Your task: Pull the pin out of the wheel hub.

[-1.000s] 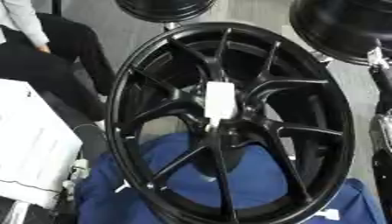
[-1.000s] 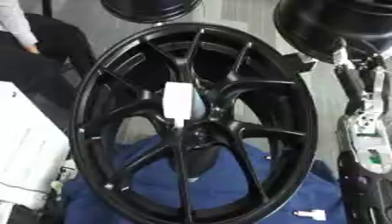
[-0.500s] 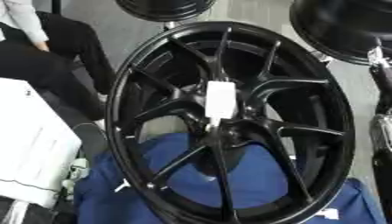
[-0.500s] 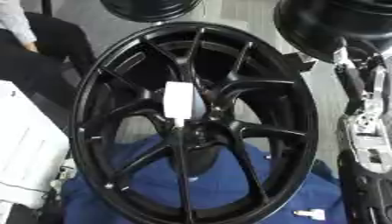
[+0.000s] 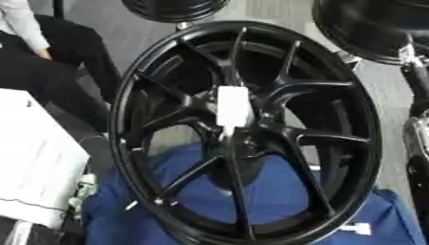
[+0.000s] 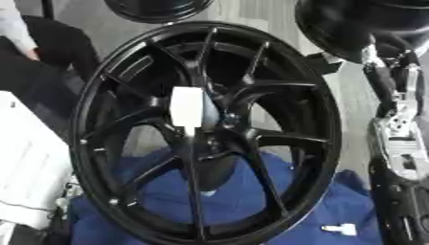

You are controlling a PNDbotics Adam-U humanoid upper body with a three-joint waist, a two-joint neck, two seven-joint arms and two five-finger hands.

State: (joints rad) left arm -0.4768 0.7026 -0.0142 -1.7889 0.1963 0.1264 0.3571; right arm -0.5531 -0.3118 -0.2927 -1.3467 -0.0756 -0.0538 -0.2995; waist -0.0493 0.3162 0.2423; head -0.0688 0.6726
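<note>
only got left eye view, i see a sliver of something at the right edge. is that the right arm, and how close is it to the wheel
observer: Yes. The right eye view shows the right arm running down the right edge, black with silver sections.
operator: touching the rim?
observer: No. A strip of grey floor shows between the arm and the wheel, so they are apart.
operator: where does its top end go
observer: It ends in front of a second black wheel in the upper right, far from the white pin at the hub.
</note>
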